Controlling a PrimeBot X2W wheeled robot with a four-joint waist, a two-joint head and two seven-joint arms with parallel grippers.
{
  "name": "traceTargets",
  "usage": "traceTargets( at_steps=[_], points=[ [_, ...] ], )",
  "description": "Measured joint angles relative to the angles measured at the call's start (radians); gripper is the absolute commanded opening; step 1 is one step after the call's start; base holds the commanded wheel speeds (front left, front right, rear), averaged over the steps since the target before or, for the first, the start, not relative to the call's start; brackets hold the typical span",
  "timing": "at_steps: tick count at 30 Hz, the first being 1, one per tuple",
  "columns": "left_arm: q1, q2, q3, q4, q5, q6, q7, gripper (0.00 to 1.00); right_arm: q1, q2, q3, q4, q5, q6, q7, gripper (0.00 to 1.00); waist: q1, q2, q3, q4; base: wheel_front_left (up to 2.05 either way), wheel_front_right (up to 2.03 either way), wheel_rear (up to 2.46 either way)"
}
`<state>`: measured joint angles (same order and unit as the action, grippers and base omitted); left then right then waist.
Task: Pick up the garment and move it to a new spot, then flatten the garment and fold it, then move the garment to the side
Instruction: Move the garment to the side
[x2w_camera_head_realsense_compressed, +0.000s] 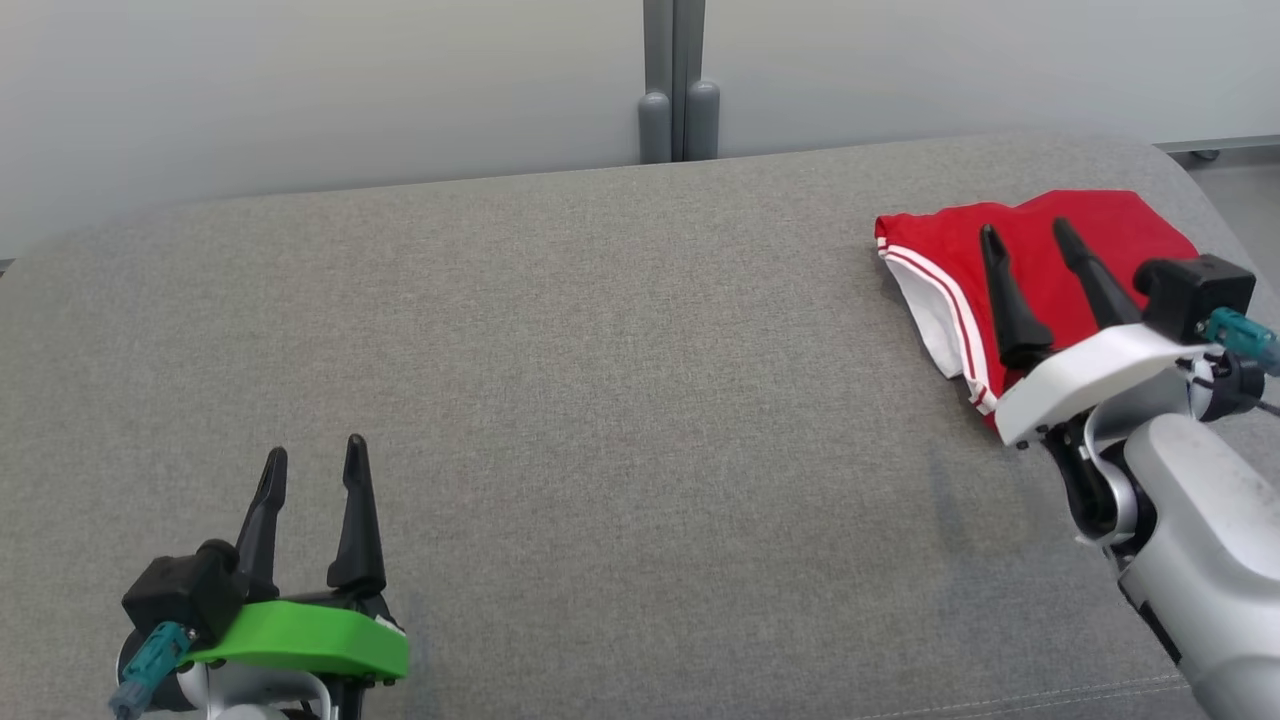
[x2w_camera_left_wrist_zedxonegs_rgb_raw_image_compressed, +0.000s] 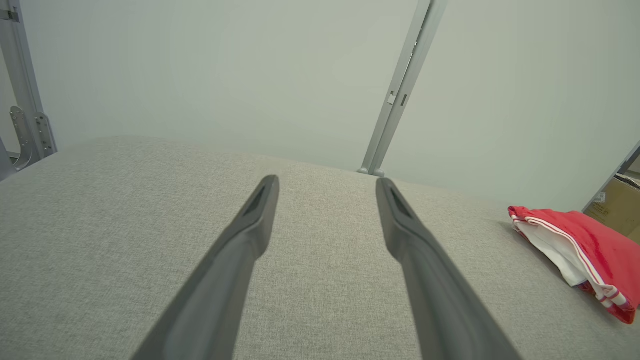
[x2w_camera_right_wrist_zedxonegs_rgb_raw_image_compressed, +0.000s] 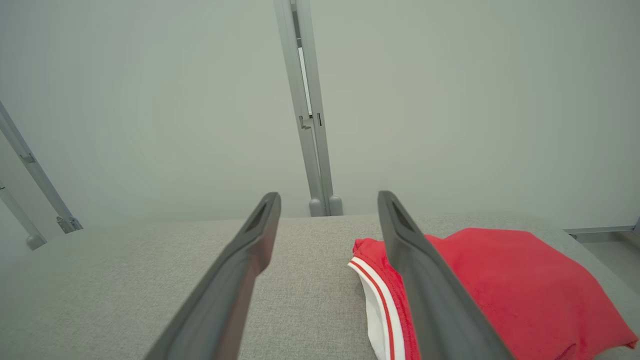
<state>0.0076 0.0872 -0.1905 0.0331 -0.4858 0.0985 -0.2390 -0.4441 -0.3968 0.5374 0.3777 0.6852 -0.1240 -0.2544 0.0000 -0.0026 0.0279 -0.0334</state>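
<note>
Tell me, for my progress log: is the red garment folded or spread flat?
Folded: the garment lies as a compact bundle on the grey cushion, with layers stacked at its striped edge and white lining showing.

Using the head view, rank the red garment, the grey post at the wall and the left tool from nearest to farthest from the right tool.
From the right tool:
1. Red garment: overlapped by it, far right.
2. Grey post: back centre, against the wall.
3. Left tool: lower left, across the surface.
</note>
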Motion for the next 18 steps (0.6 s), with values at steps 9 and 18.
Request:
traceTargets(
  at_steps=[9, 18],
  points=[
    [0.052, -0.002, 0.033, 0.006, 0.0, 0.009, -0.004, 1.0, 0.147, 0.083, -0.039, -0.095, -0.095, -0.001, 0.0, 1.0, 0.0, 0.0, -0.015, -0.019, 0.0, 0.0, 0.0],
    [0.066, -0.008, 0.029, 0.012, 0.018, 0.011, -0.004, 1.0, 0.254, 0.134, -0.115, -0.112, -0.177, -0.001, 0.0, 1.0, 0.0, 0.0, -0.021, -0.038, 0.0, 0.0, 0.0]
  ],
)
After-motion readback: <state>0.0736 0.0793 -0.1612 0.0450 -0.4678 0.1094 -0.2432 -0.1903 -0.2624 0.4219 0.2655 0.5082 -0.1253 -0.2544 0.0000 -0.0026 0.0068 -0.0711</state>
